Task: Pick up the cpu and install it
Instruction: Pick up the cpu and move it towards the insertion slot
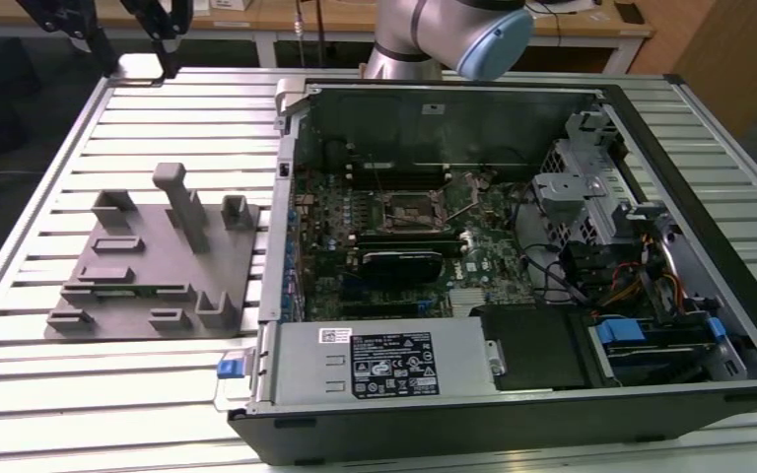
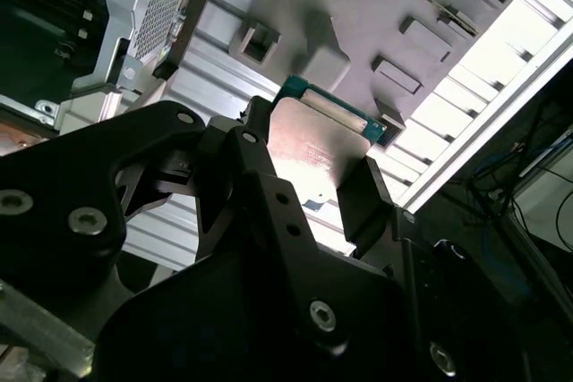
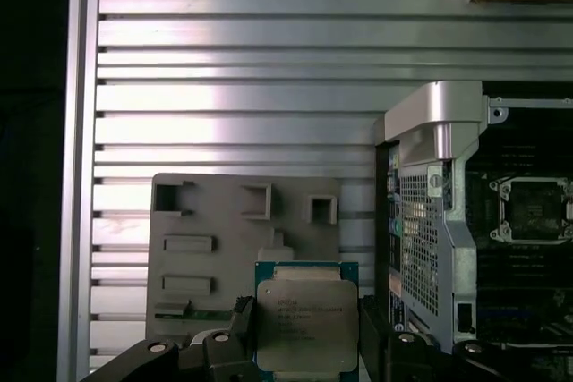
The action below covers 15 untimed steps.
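Observation:
The cpu (image 3: 306,318), a flat square chip with a silver metal top and a green rim, sits between my gripper's (image 3: 306,337) black fingers (image 3: 240,321), which are shut on its two opposite edges. In the second wrist view the cpu (image 2: 318,140) shows its shiny top in the gripper (image 2: 304,176). It hangs high above the grey fixture plate (image 3: 206,221), well off the table. The motherboard's open socket (image 1: 412,209) lies inside the open computer case (image 1: 287,128), also seen as the socket (image 3: 535,210) in the first wrist view.
The grey fixture plate (image 1: 155,266) with raised holders lies on the slatted metal table (image 1: 155,118) at the exterior view's left of the case. Inside the case are a power supply (image 1: 378,360), drive cage (image 1: 589,197) and cables (image 1: 642,286). The arm's elbow (image 1: 451,34) is at the back.

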Available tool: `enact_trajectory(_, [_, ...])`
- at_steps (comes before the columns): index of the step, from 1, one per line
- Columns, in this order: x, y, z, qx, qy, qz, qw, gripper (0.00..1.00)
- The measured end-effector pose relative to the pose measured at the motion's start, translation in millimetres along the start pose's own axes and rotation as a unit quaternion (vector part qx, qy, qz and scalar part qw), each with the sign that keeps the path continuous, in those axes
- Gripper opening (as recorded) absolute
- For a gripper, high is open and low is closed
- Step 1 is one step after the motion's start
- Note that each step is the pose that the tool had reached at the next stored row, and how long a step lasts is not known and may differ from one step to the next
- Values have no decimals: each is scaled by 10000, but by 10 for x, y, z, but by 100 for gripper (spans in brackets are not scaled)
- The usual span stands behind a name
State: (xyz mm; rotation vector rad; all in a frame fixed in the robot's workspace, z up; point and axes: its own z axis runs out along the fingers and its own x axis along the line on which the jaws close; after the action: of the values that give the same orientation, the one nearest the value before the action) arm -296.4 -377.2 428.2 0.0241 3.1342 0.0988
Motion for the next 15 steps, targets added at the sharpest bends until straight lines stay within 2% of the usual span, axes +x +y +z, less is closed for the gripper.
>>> enact_trajectory(15, [-137,34,3,0,0,0,10000,54])
